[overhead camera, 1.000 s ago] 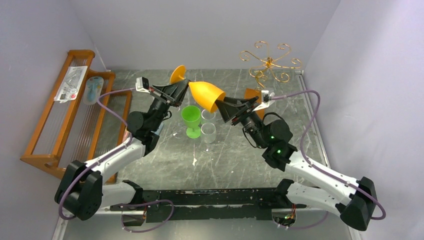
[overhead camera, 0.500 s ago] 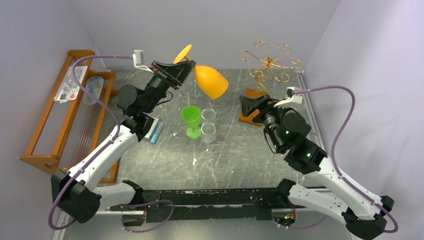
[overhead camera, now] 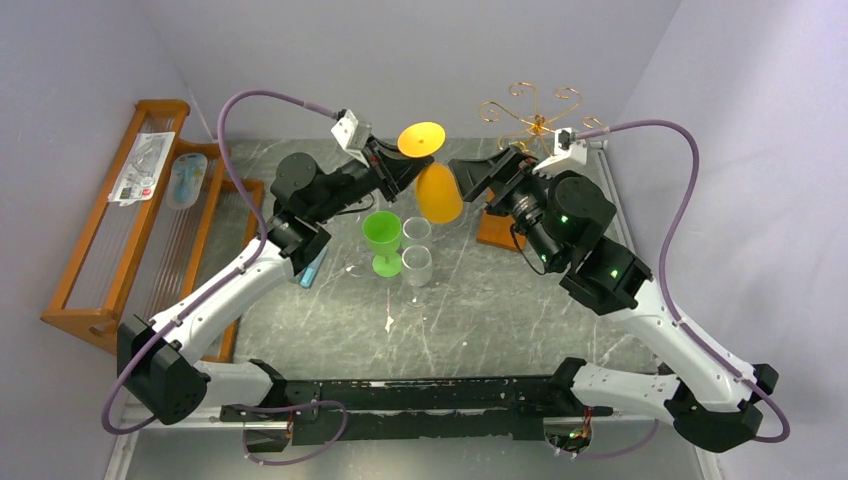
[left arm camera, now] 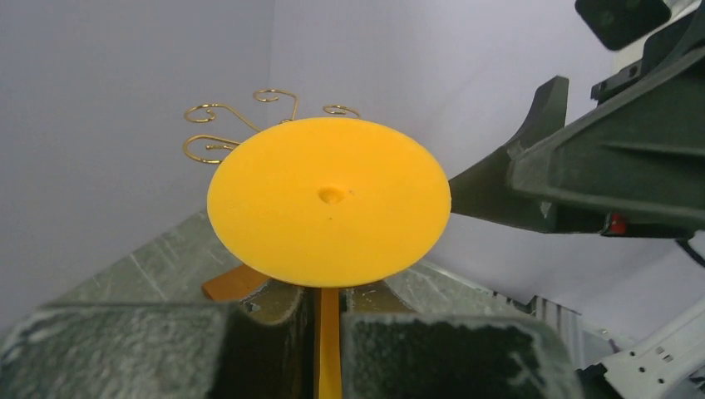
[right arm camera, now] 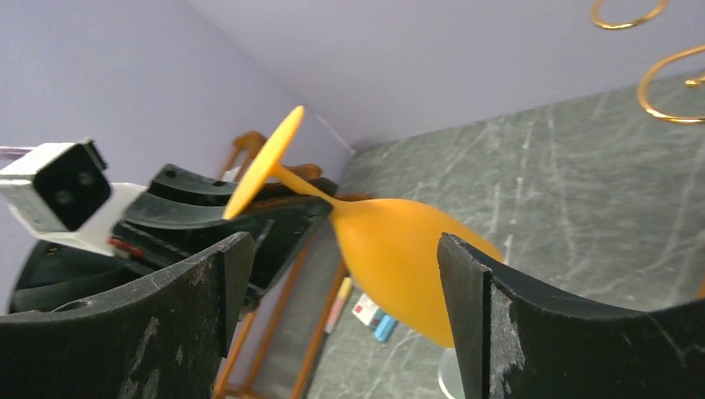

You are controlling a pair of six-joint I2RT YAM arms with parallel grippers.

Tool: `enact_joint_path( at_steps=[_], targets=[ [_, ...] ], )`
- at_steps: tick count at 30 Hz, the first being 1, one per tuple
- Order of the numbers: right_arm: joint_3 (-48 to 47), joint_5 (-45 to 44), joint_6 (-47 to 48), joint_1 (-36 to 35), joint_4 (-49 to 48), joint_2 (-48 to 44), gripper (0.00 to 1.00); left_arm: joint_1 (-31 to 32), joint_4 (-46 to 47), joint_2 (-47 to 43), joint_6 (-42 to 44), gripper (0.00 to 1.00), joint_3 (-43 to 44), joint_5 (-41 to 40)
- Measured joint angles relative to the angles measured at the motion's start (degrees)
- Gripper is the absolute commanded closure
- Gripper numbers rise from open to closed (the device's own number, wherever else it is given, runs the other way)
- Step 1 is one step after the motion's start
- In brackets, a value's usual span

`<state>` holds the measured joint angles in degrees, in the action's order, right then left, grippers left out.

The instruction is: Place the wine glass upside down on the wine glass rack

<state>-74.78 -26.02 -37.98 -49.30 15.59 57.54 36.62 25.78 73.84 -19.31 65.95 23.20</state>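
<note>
- The grey marbled table [overhead camera: 480, 320] carried everything, with both arms bolted at its near edge.
- A large slatted wooden rack [overhead camera: 88, 322] lay along the left side, with a white packet [overhead camera: 142, 165] and a bluish pack [overhead camera: 187, 180] resting on it.
- The left arm [overhead camera: 225, 290] reached toward the back middle. Its jaws were clamped on the stem of the wine glass, just under the foot.
- The right arm [overhead camera: 650, 320] reached in from the other side. Its jaws stood wide apart just beside the bowl, gripping nothing.
- The wine glass rack [overhead camera: 540, 124] stood at the back right on its wooden base, with no glass on it.
- The orange wine glass [overhead camera: 438, 192] hung in the air between the two arms, left of the wine glass rack, foot up and bowl down, slightly tilted.
- A green goblet [overhead camera: 381, 235] stood upright on the table below it.
- Two clear glasses [overhead camera: 417, 265] stood just right of the goblet.
</note>
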Motion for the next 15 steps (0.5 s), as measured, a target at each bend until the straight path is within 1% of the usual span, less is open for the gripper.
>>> enact_joint_path(
  at_steps=[4, 9, 10, 13, 15],
  targets=[
    [-0.1, 3.4, -2.1, 0.1, -2.5, 0.2, 0.14, 0.7, -0.1, 0.0, 3.5, 0.95, 0.0, 0.0],
    [-2.3, 5.7, -5.9, 0.3, -2.8, 1.5, 0.17, 1.3, 0.1, 0.0, 7.3, 0.95, -0.3, 0.0],
    [-2.5, 5.8, -6.5, 0.3, -2.8, 1.7, 0.18, 1.4, 0.1, 0.0, 7.9, 0.95, -0.4, 0.0],
    [-3.6, 5.8, -8.7, 0.8, -1.7, 2.7, 0.27, 1.5, 0.2, -0.1, 10.1, 0.95, -1.3, 0.5],
    [-3.6, 6.1, -9.6, 1.1, -1.4, 3.2, 0.3, 1.5, 0.5, -0.2, 11.5, 0.95, -2.1, 0.6]
  ],
)
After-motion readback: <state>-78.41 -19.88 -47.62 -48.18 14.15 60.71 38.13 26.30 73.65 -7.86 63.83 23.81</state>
